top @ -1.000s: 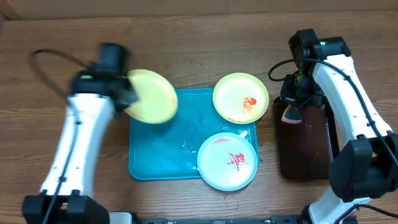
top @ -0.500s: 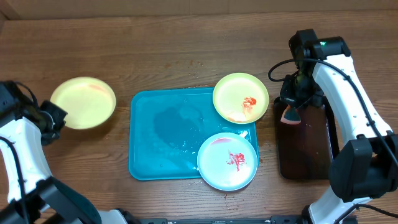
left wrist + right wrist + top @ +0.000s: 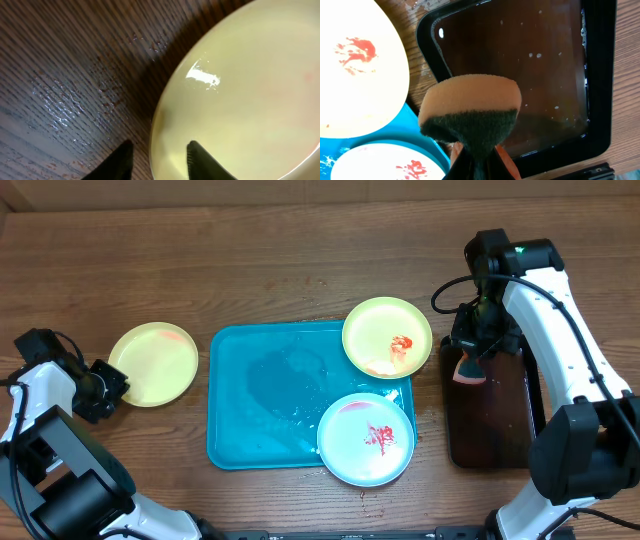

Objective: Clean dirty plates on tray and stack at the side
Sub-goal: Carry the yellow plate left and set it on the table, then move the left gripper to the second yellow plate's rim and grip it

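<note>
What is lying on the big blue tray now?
Two sauce-smeared plates: a yellow-green plate and a mint-blue plate, both overhanging the tray rim. The tray surface beneath them is hidden.

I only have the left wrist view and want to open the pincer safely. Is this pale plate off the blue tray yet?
Observer: Yes. The left plate lies on the wooden table, to the left of the blue tray and apart from it.
Operator: How many plates sit on that tray?
Observer: Two. A green plate overhangs the far right corner and a blue plate overhangs the near edge. Both have red smears.
Operator: What does the other arm hold?
Observer: The right pincer grips a sponge over the dark tray.
</note>
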Tool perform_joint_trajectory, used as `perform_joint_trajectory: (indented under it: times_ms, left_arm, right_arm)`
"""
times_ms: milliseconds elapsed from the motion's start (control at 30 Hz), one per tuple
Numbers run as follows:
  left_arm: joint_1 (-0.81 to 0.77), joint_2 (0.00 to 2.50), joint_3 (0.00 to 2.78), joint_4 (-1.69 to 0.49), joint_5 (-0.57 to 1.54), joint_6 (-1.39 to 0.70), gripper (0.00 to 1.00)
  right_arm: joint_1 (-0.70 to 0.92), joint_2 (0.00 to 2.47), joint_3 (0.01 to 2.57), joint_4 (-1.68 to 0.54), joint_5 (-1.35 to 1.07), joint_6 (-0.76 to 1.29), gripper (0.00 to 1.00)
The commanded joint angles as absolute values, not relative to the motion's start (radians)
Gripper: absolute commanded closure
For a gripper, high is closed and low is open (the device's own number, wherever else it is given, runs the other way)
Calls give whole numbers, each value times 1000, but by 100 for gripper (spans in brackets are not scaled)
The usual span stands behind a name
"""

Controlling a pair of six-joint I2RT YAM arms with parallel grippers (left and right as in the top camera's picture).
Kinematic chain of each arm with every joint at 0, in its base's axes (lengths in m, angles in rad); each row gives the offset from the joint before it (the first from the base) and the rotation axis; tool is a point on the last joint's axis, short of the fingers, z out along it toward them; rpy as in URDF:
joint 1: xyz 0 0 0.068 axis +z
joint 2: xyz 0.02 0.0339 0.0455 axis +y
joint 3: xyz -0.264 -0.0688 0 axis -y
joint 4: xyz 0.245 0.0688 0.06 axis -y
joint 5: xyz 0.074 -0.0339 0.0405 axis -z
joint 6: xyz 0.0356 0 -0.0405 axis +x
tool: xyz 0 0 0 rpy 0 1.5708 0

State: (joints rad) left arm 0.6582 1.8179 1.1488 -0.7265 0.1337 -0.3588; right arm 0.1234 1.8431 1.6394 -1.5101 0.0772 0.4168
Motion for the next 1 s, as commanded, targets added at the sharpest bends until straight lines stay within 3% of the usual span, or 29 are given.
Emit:
perform_joint_trajectory:
  times_ms: [0,133,267,400,500,633,667,767,967]
  left_arm:
    - [661,1785,1150,-725,147,-336,58]
    - [652,1705,1162,-739,147,-340,52]
    - [594,1581,1175,-754,156,-336,54]
    - [387,1459,1175,-750,259,-267,53]
    - [209,1458,1175,-736,295,-259,39]
    - [-22,1524,1175,-661,341,-209,34]
    - [-69,1547,1175,-630,341,-205,29]
    - [-182,1622,1176,-524,354,-206,0]
    - [-274,1757,1176,-370,516,-201,0]
  right_arm:
    - [120,1837,1638,-1506,73,410,96]
    - [120,1837,1638,-1503,73,410,96]
    - [120,1837,1638,-1494,73,410,96]
    - [120,1837,1638,-1483,73,410,96]
    - [120,1837,1638,-1483,73,410,96]
    - [120,1837,1638,-1486,73,408,96]
    - [120,1837,1638,-1486,73,398,96]
    - [120,1837,1638,-1489,73,391,96]
    - [120,1837,1638,-1490,73,392,96]
